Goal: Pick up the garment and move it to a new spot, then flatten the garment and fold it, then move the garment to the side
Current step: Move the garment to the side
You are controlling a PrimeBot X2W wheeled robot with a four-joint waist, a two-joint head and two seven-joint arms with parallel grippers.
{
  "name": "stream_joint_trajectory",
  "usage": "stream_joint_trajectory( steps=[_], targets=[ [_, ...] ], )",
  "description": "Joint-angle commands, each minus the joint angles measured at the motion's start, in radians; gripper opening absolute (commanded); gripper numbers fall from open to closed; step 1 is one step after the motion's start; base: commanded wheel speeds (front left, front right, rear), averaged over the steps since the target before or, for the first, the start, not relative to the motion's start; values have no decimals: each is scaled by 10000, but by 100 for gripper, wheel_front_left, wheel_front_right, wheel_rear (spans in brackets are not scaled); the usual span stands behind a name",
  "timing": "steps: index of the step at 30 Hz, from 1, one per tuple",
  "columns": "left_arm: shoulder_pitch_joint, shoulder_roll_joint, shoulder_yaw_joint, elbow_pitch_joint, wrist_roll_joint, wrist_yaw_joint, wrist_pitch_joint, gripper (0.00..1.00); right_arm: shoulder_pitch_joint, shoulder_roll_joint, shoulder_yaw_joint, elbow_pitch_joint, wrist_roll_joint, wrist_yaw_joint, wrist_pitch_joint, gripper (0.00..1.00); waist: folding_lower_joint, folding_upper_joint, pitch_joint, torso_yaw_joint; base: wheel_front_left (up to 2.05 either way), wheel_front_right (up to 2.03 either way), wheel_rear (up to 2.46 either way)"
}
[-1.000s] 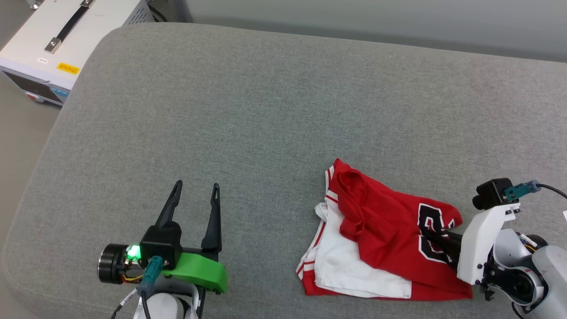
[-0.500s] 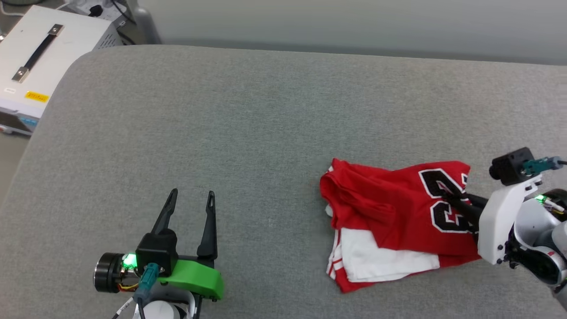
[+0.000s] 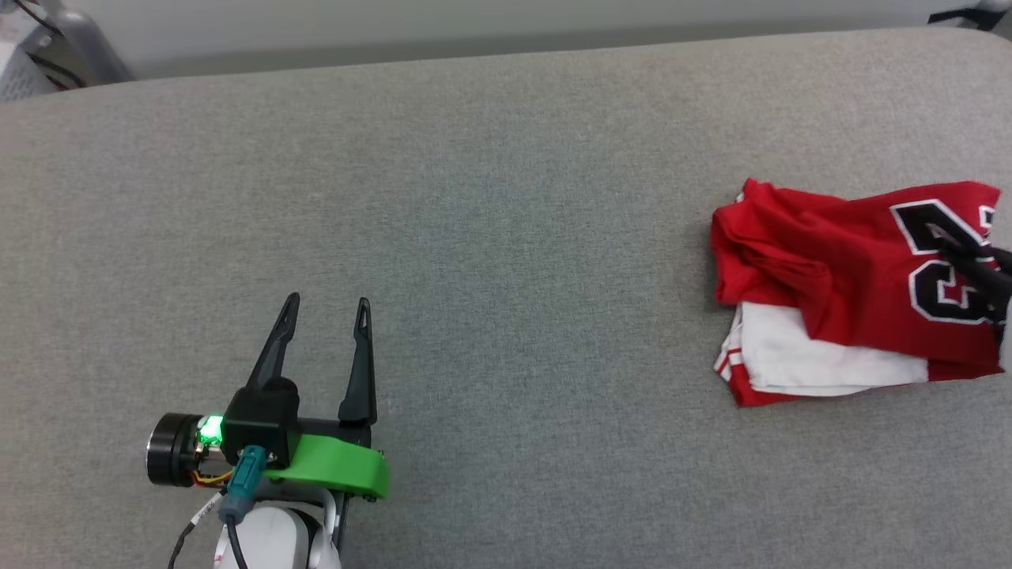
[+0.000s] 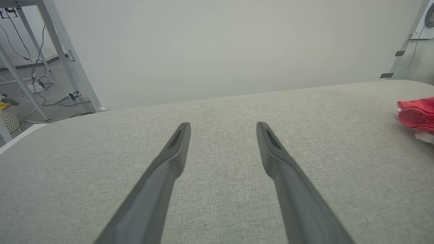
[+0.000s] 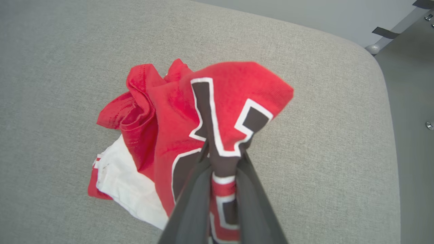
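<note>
The garment (image 3: 838, 269) is a crumpled red shirt with a white sleeve and black numerals, lying at the far right of the grey cushion (image 3: 506, 237). In the right wrist view my right gripper (image 5: 223, 152) is shut on a bunched fold of the garment (image 5: 159, 115) at the numerals, and that fold is lifted off the cushion. Its dark fingers (image 3: 984, 273) enter at the right edge of the head view. My left gripper (image 3: 328, 302) rests open and empty at the lower left, far from the shirt. In the left wrist view the open left gripper (image 4: 223, 125) has the garment (image 4: 415, 113) at the right edge.
The cushion's rounded far right corner (image 5: 373, 64) lies close behind the shirt, with floor beyond. A pale wall runs along the far edge. White frame legs (image 4: 64, 51) and cables (image 4: 47, 91) stand off the cushion's left end.
The head camera has swung, shifting the whole picture. My right gripper closed on the numbered part of the garment and has drawn it rightward, away from the left gripper, which stayed open.
</note>
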Motion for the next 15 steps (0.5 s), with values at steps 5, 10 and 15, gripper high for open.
stream_joint_trajectory(
  steps=[5, 10, 15],
  targets=[
    [-516, 248, -15, -317, 181, -85, -59, 100, -458, -810, -835, 579, -52, -7, 528, 0, 0, -1, 1395, -776, 0, 0, 0],
    [-904, 364, -91, -503, 230, -167, -59, 100, -838, -1313, -1495, 1608, -413, -7, 827, 0, 0, -1, 1996, -662, 0, 0, 0],
    [-1219, 427, -206, -627, 272, -225, -59, 100, -1441, -1290, -1950, 2650, -964, -7, 871, 0, 0, -1, 2446, -451, 0, 0, 0]
  ],
)
